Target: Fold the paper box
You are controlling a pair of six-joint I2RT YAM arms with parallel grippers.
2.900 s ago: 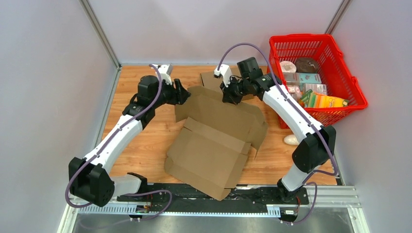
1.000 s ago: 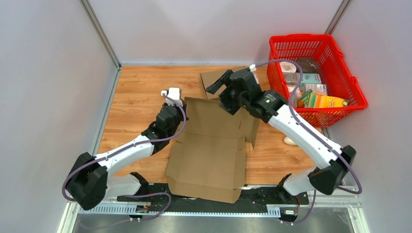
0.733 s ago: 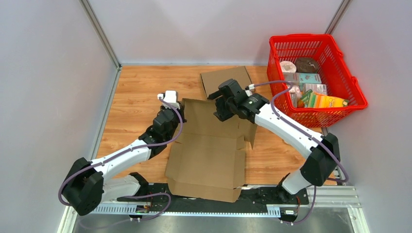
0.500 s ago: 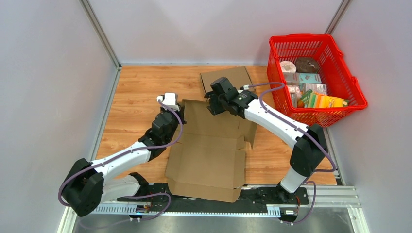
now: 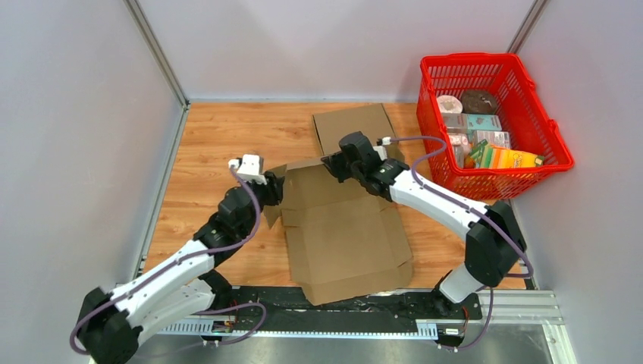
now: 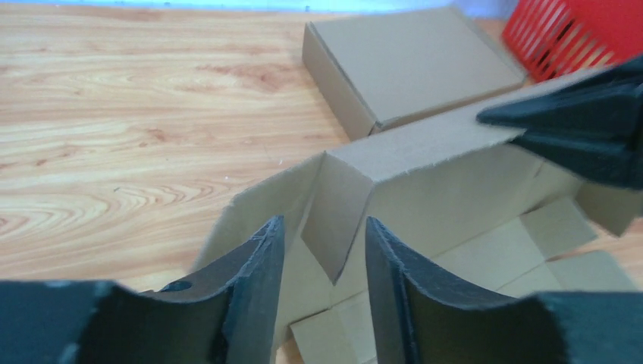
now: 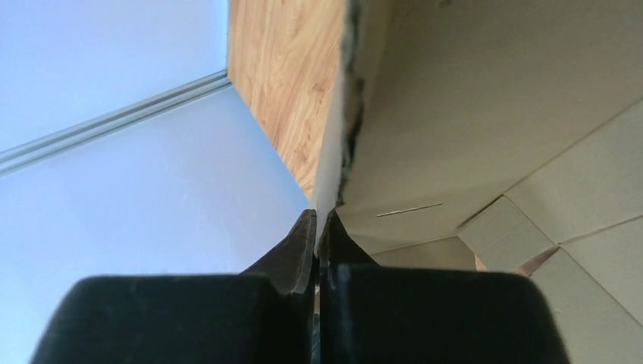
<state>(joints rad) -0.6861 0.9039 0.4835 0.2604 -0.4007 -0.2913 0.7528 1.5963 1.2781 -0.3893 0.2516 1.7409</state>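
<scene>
One wall of the cardboard box (image 5: 345,227) stands raised while the rest lies flat and open on the table (image 5: 220,129), left of the red basket (image 5: 470,58) and nearer our bases than it is. Our right gripper (image 5: 334,164) has its jaws pressed together on the top edge of that raised wall, near the middle. We judge this hold thin. The fingers bite only the rim, so a pull along the wall could slide them off or tear the cardboard, and the wall would drop back flat.

Our left gripper (image 6: 322,226) sits at the corner of the wall farthest from the basket. Its jaws are apart, with a folded corner flap between them but not gripped. If we close there carelessly, we may crease the flap off its fold line or catch two layers at once.

Nothing pins the flat part. Any sideways tug may drag the whole box across the table, toward the finished box (image 5: 352,125) that sits just left of the basket, behind ours.
</scene>
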